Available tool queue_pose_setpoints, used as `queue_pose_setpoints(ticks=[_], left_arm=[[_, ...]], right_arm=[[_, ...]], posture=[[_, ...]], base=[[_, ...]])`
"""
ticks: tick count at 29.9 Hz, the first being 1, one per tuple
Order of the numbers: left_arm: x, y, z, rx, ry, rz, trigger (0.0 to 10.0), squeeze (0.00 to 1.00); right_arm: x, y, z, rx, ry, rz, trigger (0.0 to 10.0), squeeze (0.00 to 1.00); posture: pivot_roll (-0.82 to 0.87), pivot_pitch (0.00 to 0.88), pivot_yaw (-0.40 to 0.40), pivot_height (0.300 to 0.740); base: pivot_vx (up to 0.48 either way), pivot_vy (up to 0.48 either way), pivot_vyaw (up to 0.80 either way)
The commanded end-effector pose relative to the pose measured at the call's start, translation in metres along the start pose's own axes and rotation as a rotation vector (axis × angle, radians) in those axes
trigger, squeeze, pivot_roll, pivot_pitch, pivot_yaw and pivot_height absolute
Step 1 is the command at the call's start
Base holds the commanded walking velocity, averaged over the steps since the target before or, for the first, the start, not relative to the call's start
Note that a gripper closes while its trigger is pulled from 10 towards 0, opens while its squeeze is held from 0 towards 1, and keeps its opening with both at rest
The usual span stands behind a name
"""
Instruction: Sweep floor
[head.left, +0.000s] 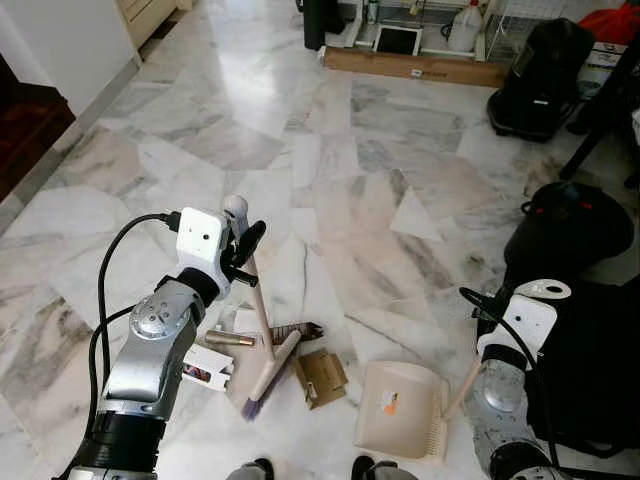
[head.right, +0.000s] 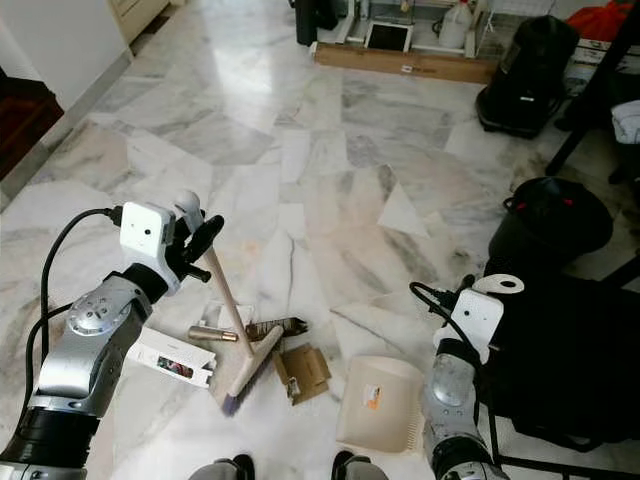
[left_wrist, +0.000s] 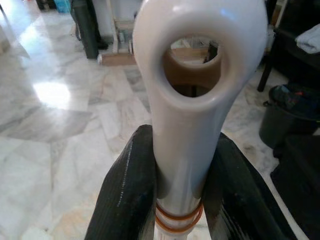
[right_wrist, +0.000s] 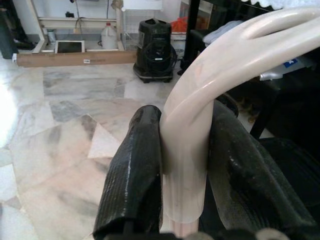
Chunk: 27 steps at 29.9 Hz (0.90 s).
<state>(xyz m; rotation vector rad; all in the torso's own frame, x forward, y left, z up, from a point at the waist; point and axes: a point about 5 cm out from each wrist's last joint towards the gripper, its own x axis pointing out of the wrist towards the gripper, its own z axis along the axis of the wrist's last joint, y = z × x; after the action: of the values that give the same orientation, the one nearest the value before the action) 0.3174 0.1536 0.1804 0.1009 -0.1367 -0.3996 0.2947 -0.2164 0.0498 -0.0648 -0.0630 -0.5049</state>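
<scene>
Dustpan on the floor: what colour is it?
Beige, with a small orange label; the dustpan shows best in the left eye view.

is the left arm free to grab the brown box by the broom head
Probably not as things stand: the left gripper is shut on the broom handle. The box lies open on the floor beside the dustpan.
</scene>
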Motion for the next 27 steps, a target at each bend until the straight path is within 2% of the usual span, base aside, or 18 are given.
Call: queue_pose_setpoints(ticks=[1, 6, 9, 10, 16, 17, 18, 22, 27], left_arm=[[0.000, -0.002, 0.003, -0.017, 0.018, -0.024, 10.0, 0.00], [-0.002, -0.003, -0.006, -0.021, 0.077, -0.053, 10.0, 0.00], [-0.002, -0.009, -0.016, -0.062, 0.132, -0.099, 10.0, 0.00], [0.000, -0.010, -0.017, -0.100, 0.147, -0.099, 10.0, 0.00], [0.003, -0.011, -0.019, -0.181, 0.174, -0.095, 10.0, 0.00], [0.006, -0.012, -0.019, -0.211, 0.167, -0.089, 10.0, 0.00], [0.012, -0.015, -0.018, -0.279, 0.155, -0.081, 10.0, 0.00], [0.024, -0.024, -0.010, -0.359, 0.118, -0.102, 10.0, 0.00], [0.033, -0.024, 0.000, -0.441, 0.072, -0.074, 10.0, 0.00]], right_arm=[[-0.019, 0.001, -0.027, -0.027, 0.146, 0.033, 10.0, 0.00], [-0.015, 0.003, -0.023, -0.023, 0.133, 0.046, 10.0, 0.00], [-0.014, 0.005, -0.020, -0.013, 0.118, 0.052, 10.0, 0.00], [-0.014, 0.004, -0.020, -0.011, 0.115, 0.051, 10.0, 0.00], [-0.014, 0.002, -0.019, -0.005, 0.108, 0.045, 10.0, 0.00], [-0.013, 0.002, -0.019, -0.003, 0.108, 0.041, 10.0, 0.00], [-0.013, 0.001, -0.019, 0.000, 0.107, 0.037, 10.0, 0.00], [-0.013, -0.001, -0.019, 0.006, 0.103, 0.033, 10.0, 0.00], [-0.014, -0.001, -0.019, 0.014, 0.102, 0.030, 10.0, 0.00]], posture=[[0.23, 0.227, 0.039, 0.740], [0.22, 0.227, 0.041, 0.740], [0.21, 0.229, 0.042, 0.740], [0.21, 0.230, 0.043, 0.740], [0.19, 0.234, 0.042, 0.740], [0.18, 0.234, 0.041, 0.740], [0.18, 0.234, 0.041, 0.740], [0.17, 0.233, 0.042, 0.740], [0.16, 0.235, 0.041, 0.740]], base=[[0.000, 0.000, 0.00], [0.000, 0.000, 0.00], [0.000, 0.000, 0.00], [0.000, 0.000, 0.00], [0.000, 0.000, 0.00], [0.000, 0.000, 0.00], [0.000, 0.000, 0.00], [0.000, 0.000, 0.00], [0.000, 0.000, 0.00]])
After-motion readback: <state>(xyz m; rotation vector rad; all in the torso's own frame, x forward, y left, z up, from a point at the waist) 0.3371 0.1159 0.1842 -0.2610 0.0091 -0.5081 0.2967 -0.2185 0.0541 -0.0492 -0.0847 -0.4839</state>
